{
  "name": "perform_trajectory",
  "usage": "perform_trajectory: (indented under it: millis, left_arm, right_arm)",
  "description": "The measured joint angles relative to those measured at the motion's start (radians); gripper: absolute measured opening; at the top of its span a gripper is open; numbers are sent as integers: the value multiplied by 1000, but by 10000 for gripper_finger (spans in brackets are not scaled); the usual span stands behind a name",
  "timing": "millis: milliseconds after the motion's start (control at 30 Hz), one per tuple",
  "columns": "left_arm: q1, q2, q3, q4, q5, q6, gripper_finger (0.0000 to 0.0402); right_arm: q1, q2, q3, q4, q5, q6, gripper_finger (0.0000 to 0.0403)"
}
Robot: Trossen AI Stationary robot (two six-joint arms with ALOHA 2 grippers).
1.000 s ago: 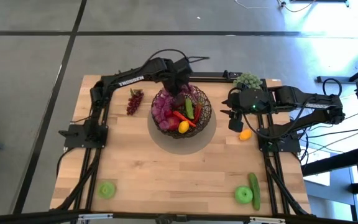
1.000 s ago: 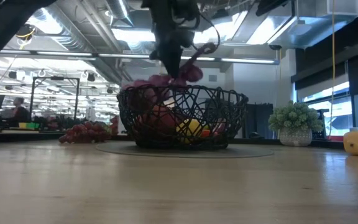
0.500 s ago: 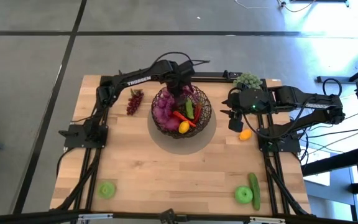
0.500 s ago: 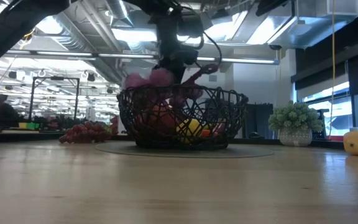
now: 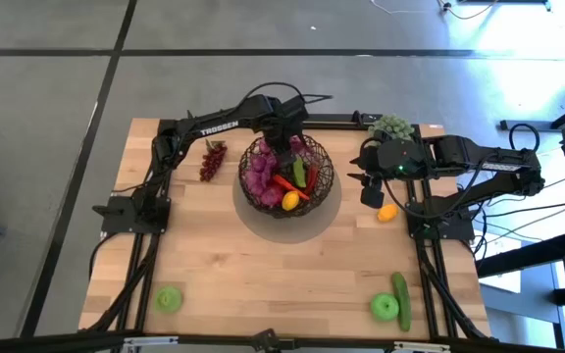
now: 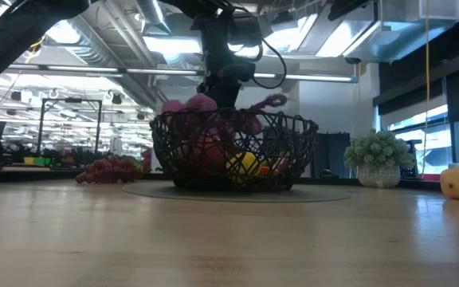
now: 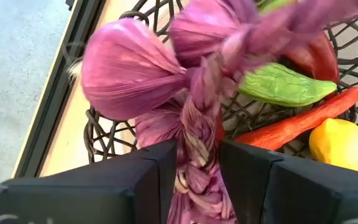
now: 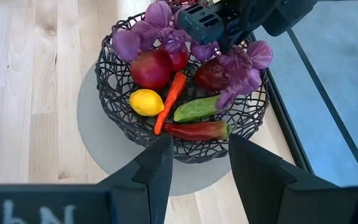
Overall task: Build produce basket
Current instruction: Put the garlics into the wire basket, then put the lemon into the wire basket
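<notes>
High view: the basket, a round bowl of dark see-through woven wire, sits on a grey round mat in the upper middle of the frame, on the pale wooden tabletop.
Basket contents: red apple, yellow lemon, orange carrot, a long green vegetable and a red chilli lie together inside.
Purple bulbs: a braided string of purple bulbs drapes over the fruit and the basket's upper rim.
Left pincer: the left pincer hangs over the basket's upper edge with the braid running through it; whether it grips the braid or has let go, I cannot tell.
Right pincer: the right pincer is spread and empty, right of the basket, apart from it.
Around: purple grapes left of the basket; a pale green bumpy cluster at upper right; a yellow-orange fruit just below the right pincer; a green apple at lower left; another green apple touching a cucumber at lower right.
</notes>
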Motion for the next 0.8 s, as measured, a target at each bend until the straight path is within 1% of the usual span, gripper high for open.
perform_trajectory:
  millis: [433,800]
  left_arm:
    - [-7,-19,-1,-54,-13,-8,110]
    - [-21,-115,0,-64,-57,-9,110]
  right_arm:
    - [0,0,0,0,0,0,155]
    - [0,0,0,0,0,-1,155]
